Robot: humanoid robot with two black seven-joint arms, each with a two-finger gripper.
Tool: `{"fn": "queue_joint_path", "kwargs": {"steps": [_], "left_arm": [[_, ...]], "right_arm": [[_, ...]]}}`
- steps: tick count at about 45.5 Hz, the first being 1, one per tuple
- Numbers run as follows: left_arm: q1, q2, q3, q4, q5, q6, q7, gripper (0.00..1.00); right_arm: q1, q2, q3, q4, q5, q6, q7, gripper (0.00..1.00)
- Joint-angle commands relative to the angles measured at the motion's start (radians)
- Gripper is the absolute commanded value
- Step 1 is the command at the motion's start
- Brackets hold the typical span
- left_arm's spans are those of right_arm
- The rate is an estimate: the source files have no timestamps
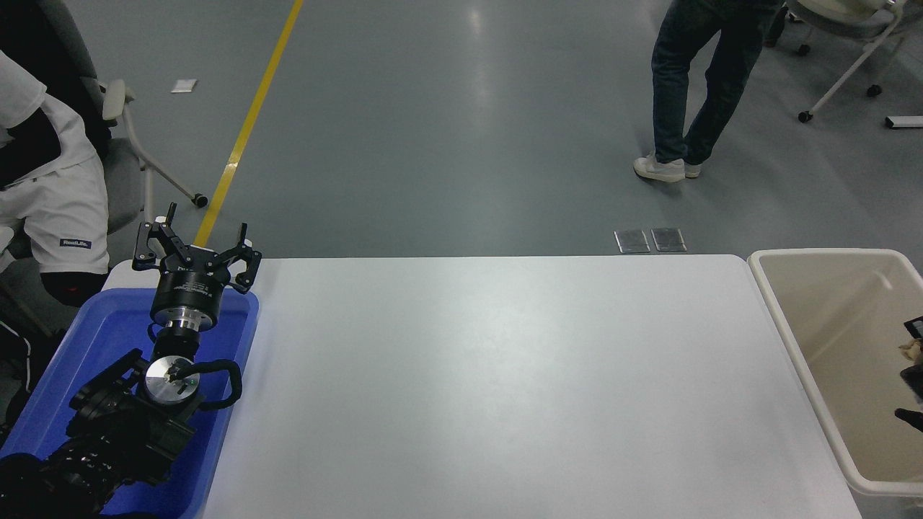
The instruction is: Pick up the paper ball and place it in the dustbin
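At the lower left of the frame your left arm sits parked over the blue tray (108, 339), its left gripper (193, 249) above the tray's far rim with fingers spread wide and nothing between them. The white table (505, 382) fills the middle. At the right edge, only black tips of your right gripper (913, 357) poke in over the bin (793, 346); a tan scrap between them looks like the paper ball (910, 349), but you can't tell whether the jaws clamp it. Beyond the table, a seated person (43, 180) is at the upper left, and a person's legs (692, 86) stand at the upper right.
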Motion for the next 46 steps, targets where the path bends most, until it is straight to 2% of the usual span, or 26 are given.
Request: {"fn": "queue_joint_path", "kwargs": {"steps": [1, 21, 31, 39, 46], "left_arm": [[0.0, 0.0, 0.0, 0.0, 0.0, 0.0, 0.0, 0.99], [0.0, 0.0, 0.0, 0.0, 0.0, 0.0, 0.0, 0.99], [0.0, 0.0, 0.0, 0.0, 0.0, 0.0, 0.0, 0.99], [0.0, 0.0, 0.0, 0.0, 0.0, 0.0, 0.0, 0.99], [-0.001, 0.0, 0.0, 0.0, 0.0, 0.0, 0.0, 0.99]], "right_arm": [[0.005, 0.002, 0.0, -0.002, 0.001, -0.013, 0.001, 1.0], [0.057, -0.006, 0.008, 0.019, -0.001, 0.003, 0.0, 1.0], [0.067, -0.055, 0.04, 0.061, -0.001, 0.0, 0.0, 1.0], [0.098, -0.123, 0.351, 0.145, -0.019, 0.004, 0.004, 1.0], [0.097, -0.133, 0.532, 0.228, -0.012, 0.004, 0.009, 1.0]]}}
